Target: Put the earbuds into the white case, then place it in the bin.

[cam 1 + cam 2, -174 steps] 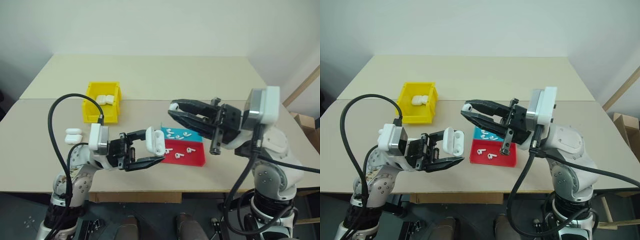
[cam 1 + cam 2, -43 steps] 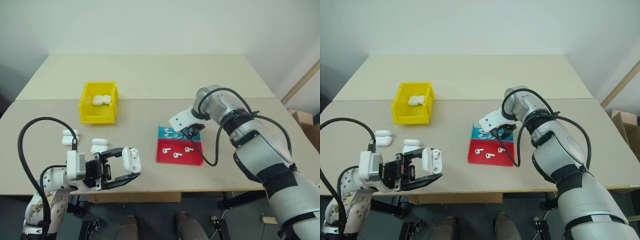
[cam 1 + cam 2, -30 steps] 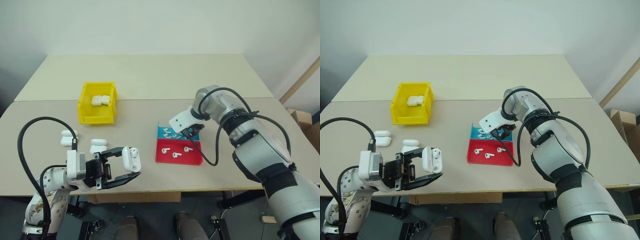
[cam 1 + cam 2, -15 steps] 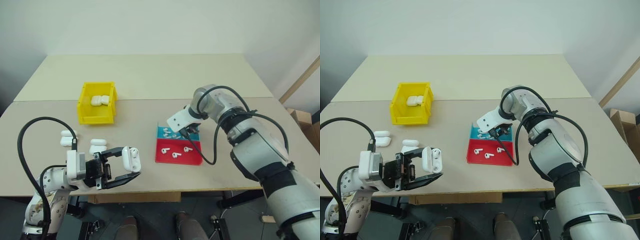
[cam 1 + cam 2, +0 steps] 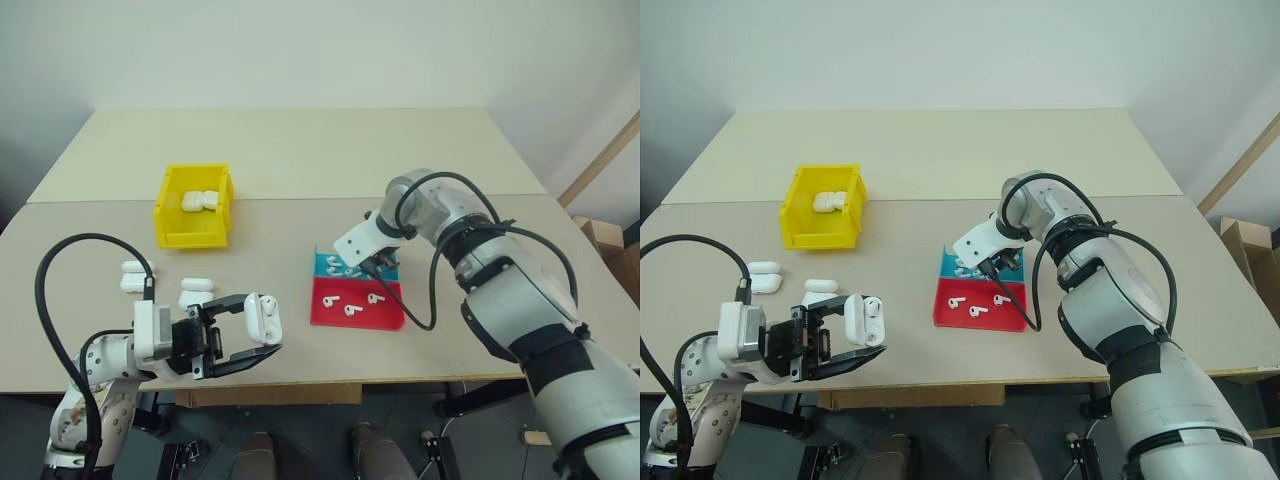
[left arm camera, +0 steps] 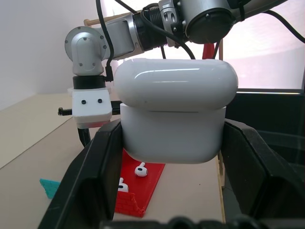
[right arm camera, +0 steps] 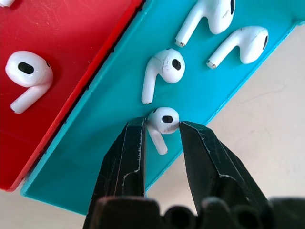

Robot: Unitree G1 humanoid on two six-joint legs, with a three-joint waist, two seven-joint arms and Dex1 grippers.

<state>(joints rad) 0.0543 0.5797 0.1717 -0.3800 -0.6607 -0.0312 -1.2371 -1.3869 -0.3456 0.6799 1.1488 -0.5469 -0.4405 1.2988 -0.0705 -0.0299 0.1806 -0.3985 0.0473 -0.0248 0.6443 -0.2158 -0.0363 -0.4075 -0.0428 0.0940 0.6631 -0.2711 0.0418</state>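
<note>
My left gripper (image 5: 265,323) is shut on the white case (image 5: 262,314), holding it above the table's near edge; the left wrist view has the case (image 6: 174,119) wedged between both black fingers. My right gripper (image 7: 162,125) points down at the blue half of a tray (image 5: 392,272), and its fingertips pinch the head of one earbud (image 7: 164,120). Several more earbuds (image 7: 164,69) lie on the blue half, and three lie on the red half (image 5: 350,309). The yellow bin (image 5: 196,237) stands at the back left with white cases (image 5: 200,200) inside.
Spare white cases lie on the table left of my left hand, two of them, each with its lid open. The red-and-blue tray (image 5: 980,322) sits mid-table. A seam (image 5: 280,198) crosses the table behind the bin.
My right arm has come down from mid-air to the tray, and in the last second its wrist tilted slightly over the blue half. The left gripper with the case lowered earlier, then stayed still.
</note>
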